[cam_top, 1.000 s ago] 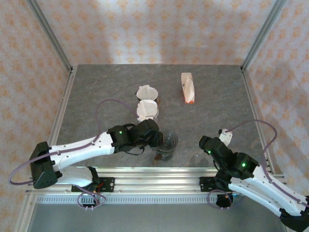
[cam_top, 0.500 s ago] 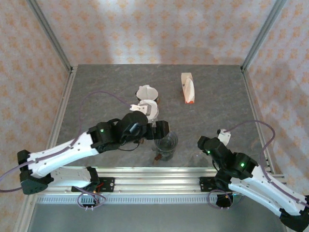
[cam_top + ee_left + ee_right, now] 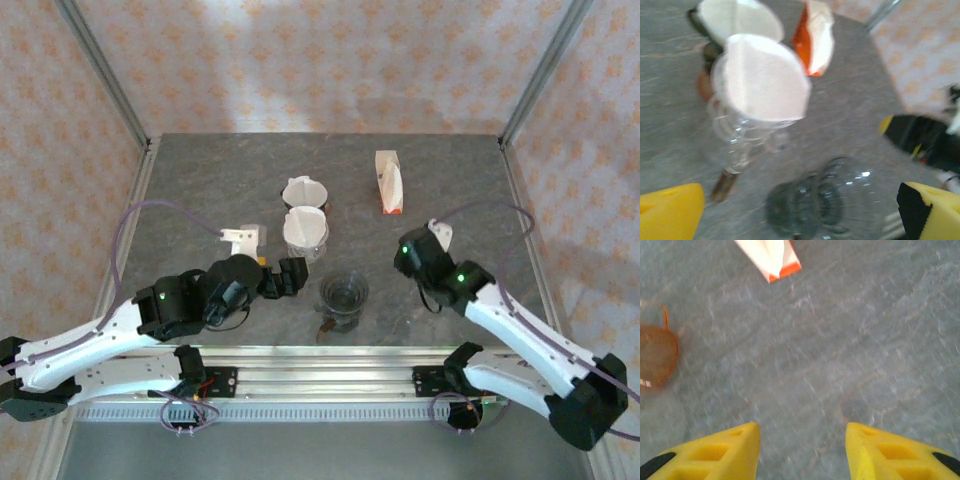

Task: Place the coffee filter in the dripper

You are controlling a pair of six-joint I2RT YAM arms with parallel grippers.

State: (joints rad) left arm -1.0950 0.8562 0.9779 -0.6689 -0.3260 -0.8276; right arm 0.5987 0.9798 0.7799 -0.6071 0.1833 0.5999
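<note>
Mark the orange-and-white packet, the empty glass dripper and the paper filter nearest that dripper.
Orange-and-white packet (image 3: 389, 180): top view, on its white middle.
Empty glass dripper (image 3: 344, 293): top view, on the centre of its bowl.
Paper filter (image 3: 765, 75): left wrist view, on its white inner face.

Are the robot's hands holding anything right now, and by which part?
Nothing is held. The left gripper and the right gripper both stand open, with nothing between their fingers.
</note>
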